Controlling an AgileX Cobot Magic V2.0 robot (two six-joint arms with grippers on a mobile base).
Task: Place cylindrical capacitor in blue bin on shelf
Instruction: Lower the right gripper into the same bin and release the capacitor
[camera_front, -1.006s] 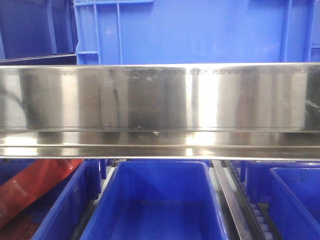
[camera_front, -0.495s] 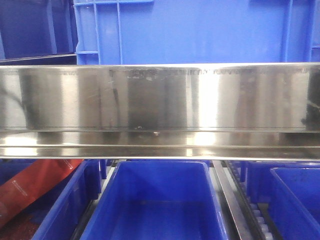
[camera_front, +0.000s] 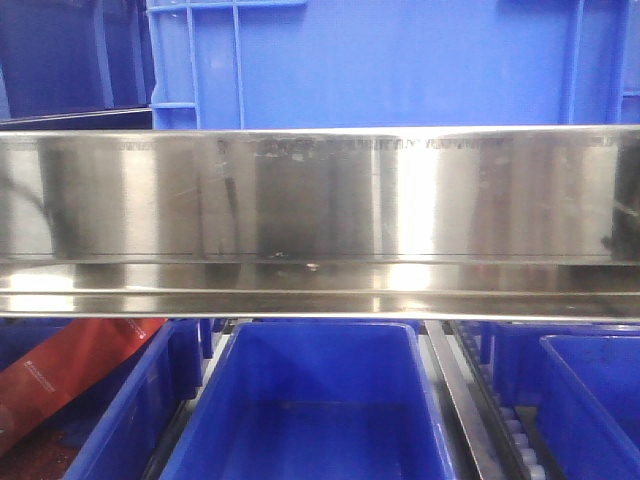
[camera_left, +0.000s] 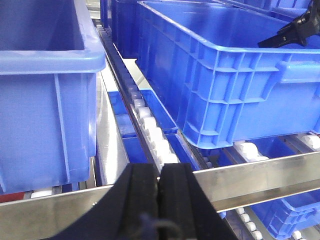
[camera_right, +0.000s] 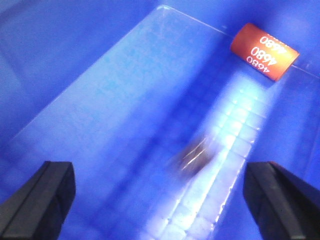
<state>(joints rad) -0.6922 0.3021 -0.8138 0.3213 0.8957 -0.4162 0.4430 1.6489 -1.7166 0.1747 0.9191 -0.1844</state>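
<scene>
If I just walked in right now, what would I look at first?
Probably the orange cylinder with white numbers, lying in the far corner of a blue bin under the right gripper, whose jaws are spread wide. A dark blurry thing sits mid-floor; I cannot tell what it is. From the front, a big shiny steel rail runs across, with blue bins above and below.

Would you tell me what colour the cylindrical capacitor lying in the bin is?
Orange with white "4680" print, clearest in the right wrist view: the capacitor.
</scene>
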